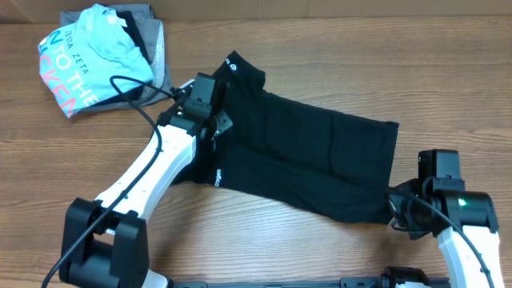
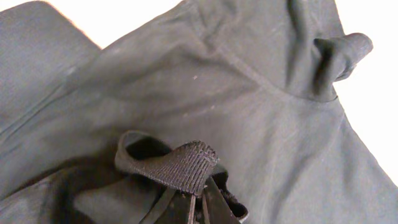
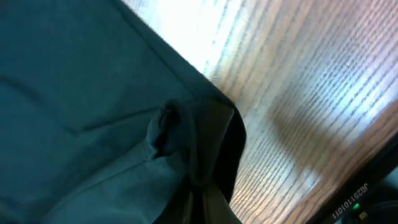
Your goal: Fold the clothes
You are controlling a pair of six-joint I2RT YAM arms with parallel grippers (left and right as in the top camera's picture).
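Observation:
The black T-shirt (image 1: 312, 152) lies partly folded across the middle of the wooden table, with a small white logo near its neck (image 1: 233, 61) and another at its lower left edge (image 1: 216, 176). My left gripper (image 1: 214, 120) is shut on a ribbed edge of the shirt (image 2: 186, 165) near its left end. My right gripper (image 1: 398, 206) is shut on a bunched corner of the shirt (image 3: 180, 134) at its lower right end, close to the table's front edge.
A light blue tee with white and coral lettering (image 1: 84, 60) lies on grey folded garments (image 1: 154, 40) at the back left. A black cable (image 1: 132, 96) runs from the left gripper along the left arm. Bare wood (image 3: 298, 93) shows right of the shirt.

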